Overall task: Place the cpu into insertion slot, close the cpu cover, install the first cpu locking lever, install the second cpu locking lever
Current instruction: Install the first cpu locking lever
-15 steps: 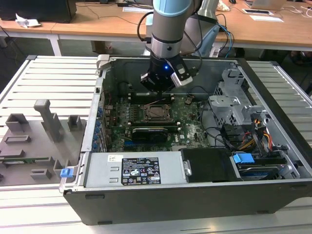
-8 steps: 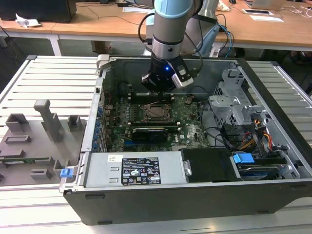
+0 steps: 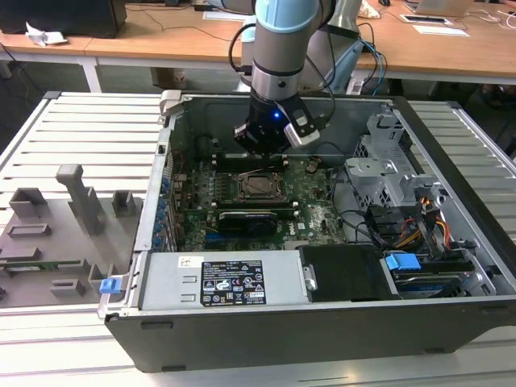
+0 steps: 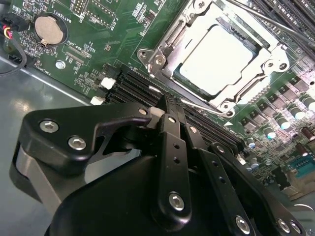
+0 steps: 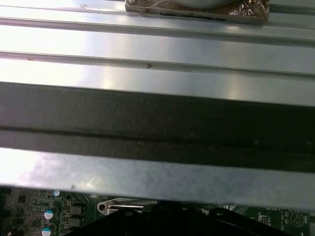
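The pale silver square cpu lies seated in its socket under the closed bright-metal cpu cover, while the black end effector, fingers pinched together and empty, hovers just beside the socket.

The cpu had a pale, smooth metal top with a soft sheen, and the cpu cover around it was bright, polished metal. The motherboard looked glossy green. The pincer was matt black, its links set with shiny metal screws. The computer case was dull grey painted metal, and the bench was ribbed, satin-bright aluminium.
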`<action>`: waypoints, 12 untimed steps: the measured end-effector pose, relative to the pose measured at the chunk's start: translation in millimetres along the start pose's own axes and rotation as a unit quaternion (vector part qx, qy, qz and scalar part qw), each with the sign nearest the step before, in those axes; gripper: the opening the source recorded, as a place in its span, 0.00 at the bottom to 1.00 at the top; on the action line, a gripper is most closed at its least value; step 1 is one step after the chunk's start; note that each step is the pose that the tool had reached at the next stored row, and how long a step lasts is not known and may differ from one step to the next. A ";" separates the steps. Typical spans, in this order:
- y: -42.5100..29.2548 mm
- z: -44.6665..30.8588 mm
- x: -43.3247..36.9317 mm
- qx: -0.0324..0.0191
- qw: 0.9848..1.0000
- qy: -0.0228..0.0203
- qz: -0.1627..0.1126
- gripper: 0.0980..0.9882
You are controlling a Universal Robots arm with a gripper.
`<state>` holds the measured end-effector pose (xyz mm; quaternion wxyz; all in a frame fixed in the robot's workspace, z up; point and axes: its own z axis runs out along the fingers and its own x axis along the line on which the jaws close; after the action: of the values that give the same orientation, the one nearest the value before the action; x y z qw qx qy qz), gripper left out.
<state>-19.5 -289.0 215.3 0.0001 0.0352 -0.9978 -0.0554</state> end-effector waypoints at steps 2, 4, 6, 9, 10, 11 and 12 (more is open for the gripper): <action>-0.1 0.6 -0.2 0.000 1.000 0.000 0.000 0.01; -0.1 1.4 -0.4 0.000 1.000 0.000 0.000 0.01; -0.3 2.6 -0.7 0.000 1.000 0.000 0.000 0.01; -0.6 4.0 -1.9 0.000 1.000 0.000 0.000 0.01; -0.7 4.5 -2.3 0.000 1.000 0.000 0.000 0.01; -0.7 4.9 -2.6 0.000 1.000 0.000 0.000 0.01; -0.8 5.3 -2.8 0.000 1.000 0.000 0.000 0.01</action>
<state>-16.6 -289.0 209.9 0.0001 0.0351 -0.9979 -0.0553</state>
